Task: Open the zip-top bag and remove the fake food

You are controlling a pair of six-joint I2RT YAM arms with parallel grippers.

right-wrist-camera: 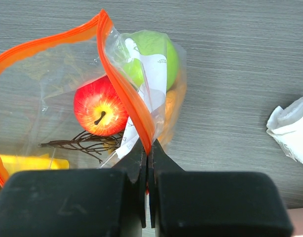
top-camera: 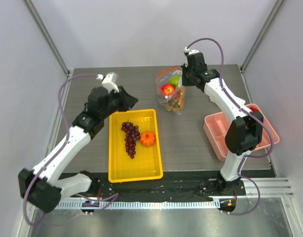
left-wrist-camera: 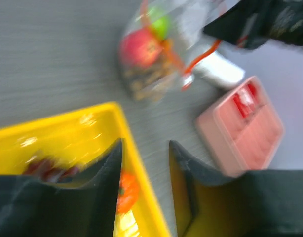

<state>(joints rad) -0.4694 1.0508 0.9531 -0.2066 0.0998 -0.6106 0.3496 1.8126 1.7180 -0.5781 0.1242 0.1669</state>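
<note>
Right jaws: pinching shut on the orange zip strip (right-wrist-camera: 134, 113) at the right side of the bag's mouth, and holding that edge up.
Left jaws: standing partly apart and holding nothing. They are hanging by the far edge of the yellow tray (top-camera: 112, 148). The left wrist view is blurry.
Bag: the zip-top bag (top-camera: 172, 96) is sitting on the bench (top-camera: 191, 143) at the far middle, between the two arms, with its mouth gaping open.
Bag's long way: running from the mouth at the far, high end down to the bottom at the near end.
Inside the bag: the red apple (right-wrist-camera: 99, 108) and the green apple (right-wrist-camera: 156, 54) are sitting near the mouth. The tan cluster (top-camera: 177, 102) is lying at the bottom.
Out of the bag: the grape bunch (top-camera: 131, 138) and the pumpkin (top-camera: 147, 138) are lying in the yellow tray.
Which way: the bag is lying to the right of the left jaws and a little farther away.
Free arm: the left arm (top-camera: 72, 138) is the free one. The right arm (top-camera: 225, 98) is busy holding the mouth open.
Next move, I think: the left jaws should be going right and far, then dipping into the mouth for the red apple.
Close by: a pink tray (top-camera: 210, 132) is sitting at the right, and a white cloth (right-wrist-camera: 289, 128) is lying near the bag.
</note>
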